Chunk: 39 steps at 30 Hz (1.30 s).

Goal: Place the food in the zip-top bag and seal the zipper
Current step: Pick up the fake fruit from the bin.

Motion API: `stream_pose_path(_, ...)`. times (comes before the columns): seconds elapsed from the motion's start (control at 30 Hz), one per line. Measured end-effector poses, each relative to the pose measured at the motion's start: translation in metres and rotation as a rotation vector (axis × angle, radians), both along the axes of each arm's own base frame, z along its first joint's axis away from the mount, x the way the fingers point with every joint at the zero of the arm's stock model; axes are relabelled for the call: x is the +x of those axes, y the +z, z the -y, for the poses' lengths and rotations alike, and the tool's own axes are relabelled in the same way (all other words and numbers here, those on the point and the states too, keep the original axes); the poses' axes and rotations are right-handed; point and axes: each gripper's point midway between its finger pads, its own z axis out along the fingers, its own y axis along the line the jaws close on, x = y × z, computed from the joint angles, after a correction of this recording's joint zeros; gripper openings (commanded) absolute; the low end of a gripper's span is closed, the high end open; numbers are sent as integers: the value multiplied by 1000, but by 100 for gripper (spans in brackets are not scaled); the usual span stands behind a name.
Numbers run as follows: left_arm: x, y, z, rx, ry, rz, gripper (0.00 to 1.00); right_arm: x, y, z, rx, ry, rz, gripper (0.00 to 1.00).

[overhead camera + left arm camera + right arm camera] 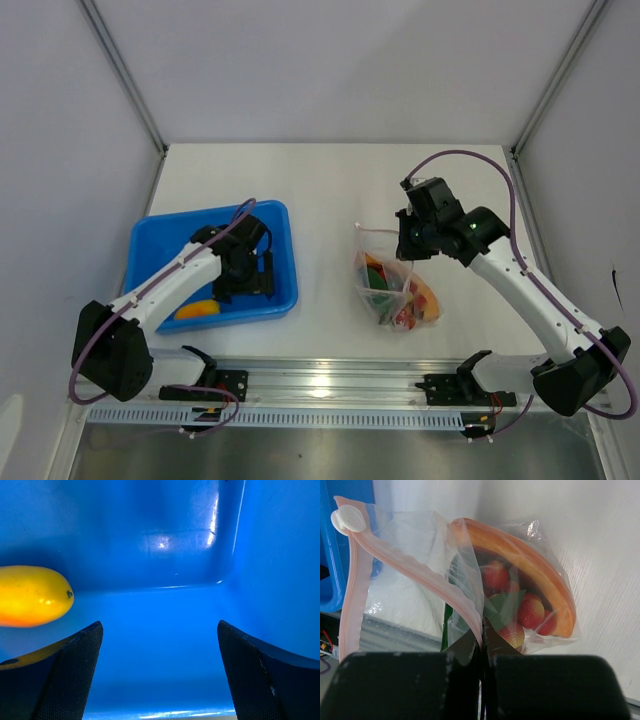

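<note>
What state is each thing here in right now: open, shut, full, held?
zip-top bag: mouth open, food inside, one edge pinched.
zipper: unsealed.
right gripper: shut on the bag's edge.
left gripper: open, holding nothing, in the blue tray.
yellow-orange piece: loose in the tray, not bagged.

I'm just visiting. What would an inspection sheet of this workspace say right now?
Surface: white table.
Job's things: zip-top bag holds red fruits, orange wedge, green piece; zipper unsealed; yellow-orange piece lies in blue tray.
Clutter: nothing seen.
Grippers: left gripper open over the tray floor; right gripper shut on the bag's edge.
Cables: purple cable loops along each arm.
Surroundings: pale walls, metal rail at near edge.
</note>
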Motion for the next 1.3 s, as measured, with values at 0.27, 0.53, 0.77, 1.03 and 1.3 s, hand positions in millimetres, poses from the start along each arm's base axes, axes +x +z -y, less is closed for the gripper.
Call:
stream_pose_path(0.27, 0, 1, -23, 28, 130, -72, 99, 1, -3, -3, 13, 22, -3, 0)
stream_pose_path(0.53, 5, 16, -35, -21, 401, -113, 100, -1, -15, -5, 17, 49, -30, 0)
stream_pose_path(0.77, 1, 17, -57, -12, 656, -154, 100, -7, -30, -6, 14, 88, -72, 0)
stream_pose_path(1.03, -19, -6, -99, 91, 875, -186, 98, -5, -36, -4, 4, 109, -64, 0)
stream_pose_path(1.3, -24, -41, -107, 164, 896, -248, 93, -4, -40, 1, -25, 114, -56, 0)
